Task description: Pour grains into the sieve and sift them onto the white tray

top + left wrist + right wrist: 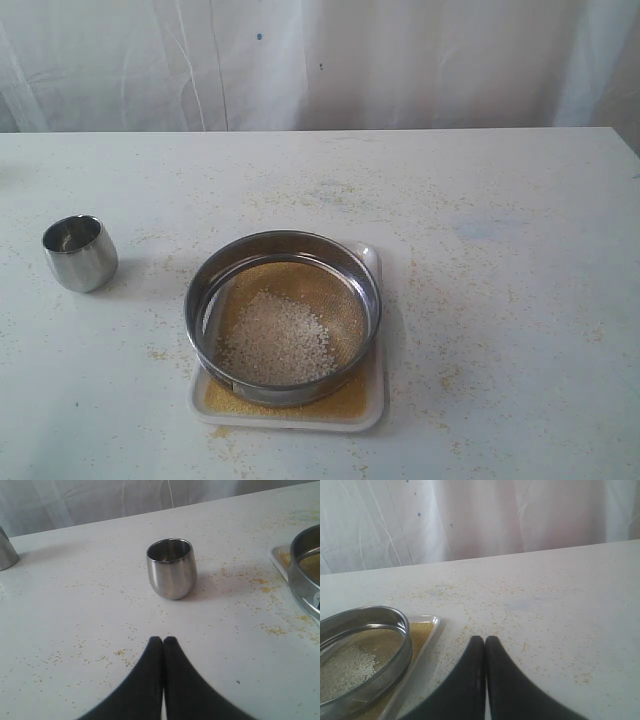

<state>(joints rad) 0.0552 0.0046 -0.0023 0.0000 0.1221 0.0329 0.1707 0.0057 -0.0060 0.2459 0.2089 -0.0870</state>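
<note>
The steel sieve (283, 318) rests on the white tray (372, 258) near the table's front middle. Pale coarse grains (277, 340) lie heaped on its mesh, and fine yellow-orange granules (345, 403) cover the tray under it. Neither arm shows in the exterior view. My left gripper (163, 639) is shut with nothing in it, above bare table, short of the small steel cup (170, 568); the sieve (305, 570) shows at that view's edge. My right gripper (485, 639) is shut and empty, beside the tray (426, 630) and sieve (365, 652).
The small rounded steel cup (79, 252) stands upright and empty to the left of the sieve. Another steel object (7, 550) shows at the edge of the left wrist view. Yellowish specks are strewn over the white table. A white curtain hangs behind.
</note>
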